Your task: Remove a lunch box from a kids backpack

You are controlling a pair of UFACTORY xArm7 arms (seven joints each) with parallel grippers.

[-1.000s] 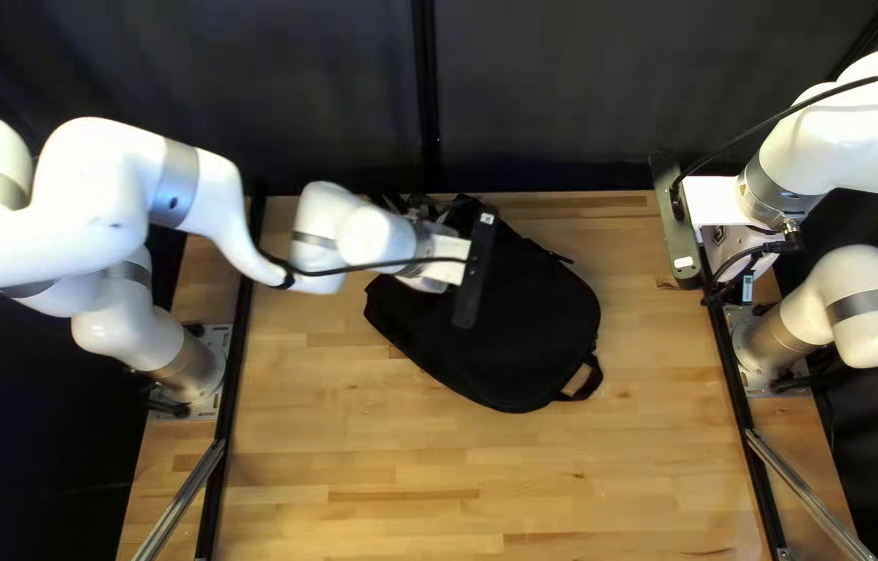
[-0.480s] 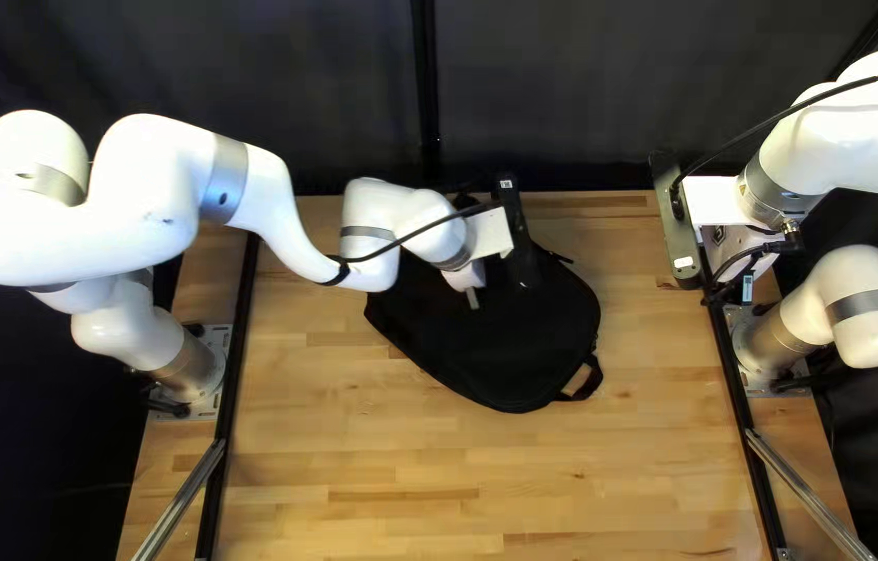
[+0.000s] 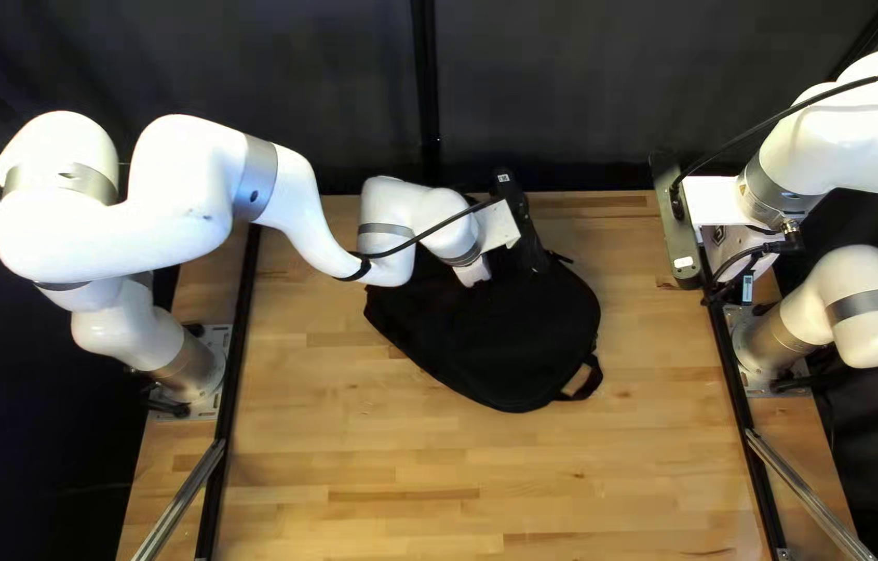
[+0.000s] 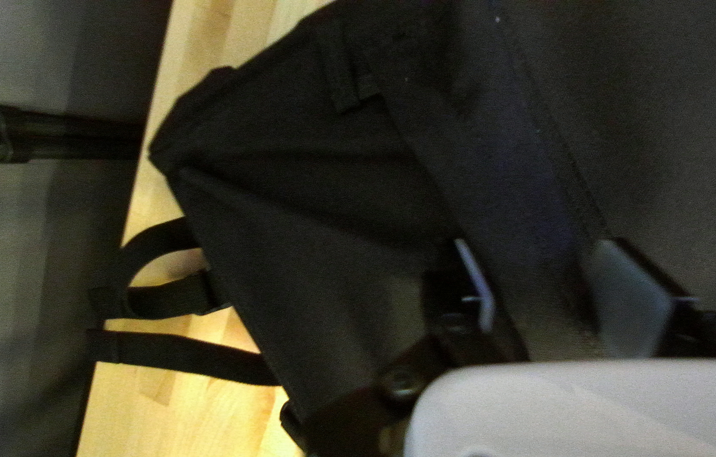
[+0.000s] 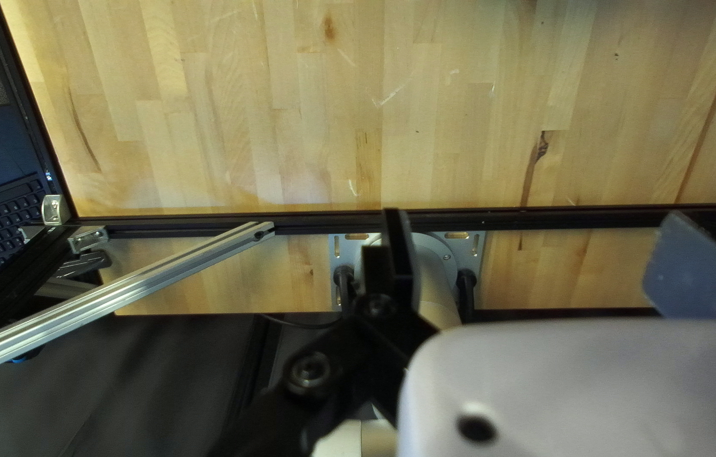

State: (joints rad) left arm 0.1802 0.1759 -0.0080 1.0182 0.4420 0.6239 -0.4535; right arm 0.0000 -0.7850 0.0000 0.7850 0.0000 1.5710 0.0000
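Left arm (image 3: pixel 190 197) has nudged a bit further right in the top left view over the last half second; backpack (image 3: pixel 506 348) and right arm (image 3: pixel 865 135) haven't budged. Left hand (image 4: pixel 540 271) is over the bag, fingers partway apart, no cloth pinched that we can see. Can't tell if it's touching. Right hand (image 5: pixel 536 241) is wide open, empty, parked well off the bag.

Progress: early, we'd say. Bag lies flat near the tabletop's (image 3: pixel 356 457) far edge, loose straps (image 4: pixel 180 351) out to one side. Can't confirm whether it's unzipped. Lunch box not visible anywhere; presumably still inside.

Left to do: get an opening if there isn't one, find the box, grip it, pull it clear, set it down. Right hand could pin the bag.
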